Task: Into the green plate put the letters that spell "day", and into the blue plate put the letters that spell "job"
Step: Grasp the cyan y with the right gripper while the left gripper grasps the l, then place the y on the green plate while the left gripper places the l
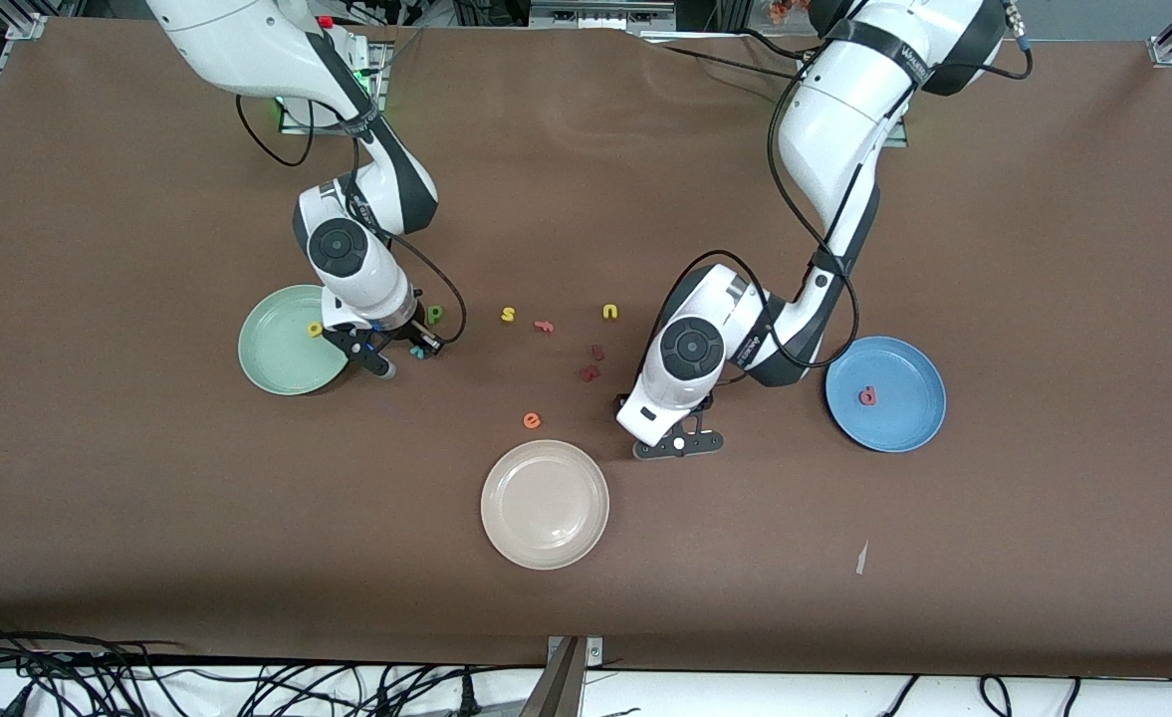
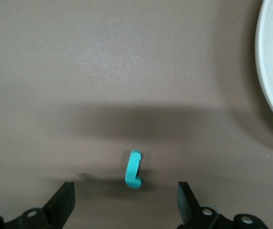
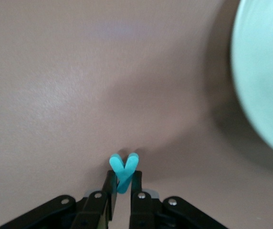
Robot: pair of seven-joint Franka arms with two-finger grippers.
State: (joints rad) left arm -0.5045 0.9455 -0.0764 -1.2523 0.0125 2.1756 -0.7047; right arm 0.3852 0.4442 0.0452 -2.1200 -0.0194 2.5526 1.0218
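Teal y point(image 3: 123, 170), teal j point(image 2: 133, 170), yellow a point(image 1: 316, 328), mint-green plate point(image 1: 272, 358), blue plate point(image 1: 904, 418), cream-white plate point(image 1: 546, 528), brown table point(image 1: 1044, 249).

The desk point(image 1: 1044, 558) wears a brown matt covering, cloth-like, with faint creases near the top of the front view. The cream-white plate point(image 1: 545, 504), bottom centre, is smooth with a soft sheen; the green plate point(image 1: 272, 354), at mid-left, and the blue plate point(image 1: 904, 418), at mid-right, look like the same smooth, slightly glossy plastic. The teal y point(image 3: 123, 169) and the teal j point(image 2: 133, 170) are matt and foam-like, with rounded edges. Both arms have glossy white plastic shells with dark joints. The right tool point(image 3: 123, 191) and the left tool point(image 2: 127, 210) have matt black fingers with small shiny metal screws.
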